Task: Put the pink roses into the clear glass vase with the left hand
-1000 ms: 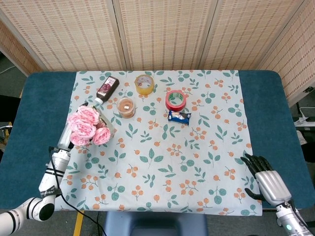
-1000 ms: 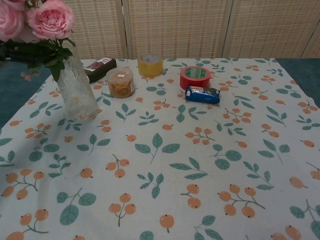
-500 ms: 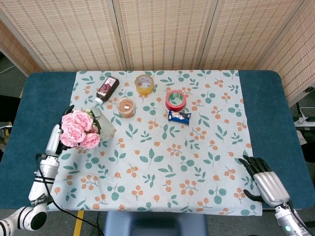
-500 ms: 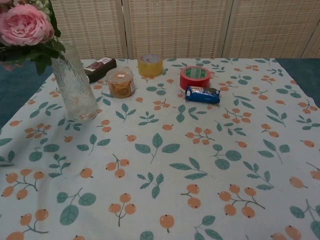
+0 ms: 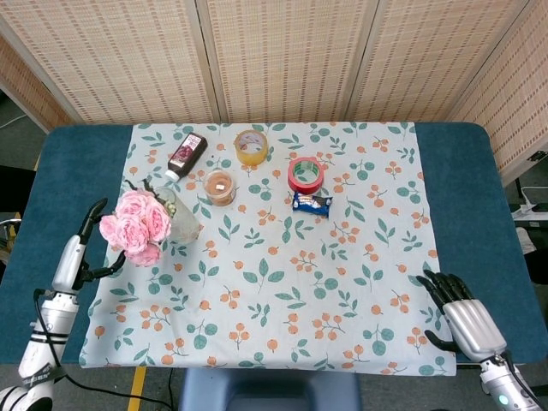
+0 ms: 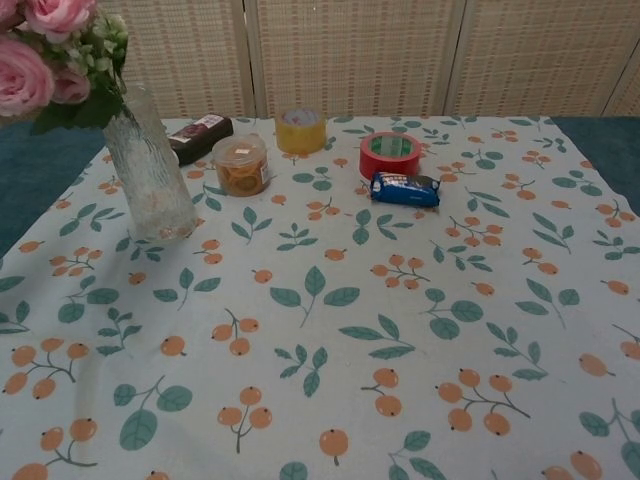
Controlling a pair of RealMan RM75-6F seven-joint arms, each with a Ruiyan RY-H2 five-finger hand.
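Note:
In the head view my left hand (image 5: 84, 246) is open and empty beside a bunch of pink roses (image 5: 133, 225) in the vase near the cloth's left edge. The blooms lean left from the clear glass vase (image 5: 181, 220), which stands upright. From the chest camera the roses (image 6: 42, 48) fill the top left corner. Their leaves overlap the rim of the vase (image 6: 150, 165), and I can't make out the stems inside the glass. The left hand itself is outside the chest view. My right hand (image 5: 465, 315) hovers at the table's front right corner, fingers spread, holding nothing.
Behind the vase lie a dark bottle (image 5: 186, 152), a round tub with a clear lid (image 5: 220, 187) and a yellow tape roll (image 5: 251, 146). A red tape roll (image 5: 306, 174) and a blue snack packet (image 5: 312, 202) sit at mid-table. A floral cloth (image 5: 291, 282) covers the table.
My left hand has drifted left and toward me, away from the roses in the vase. The right hand has not moved.

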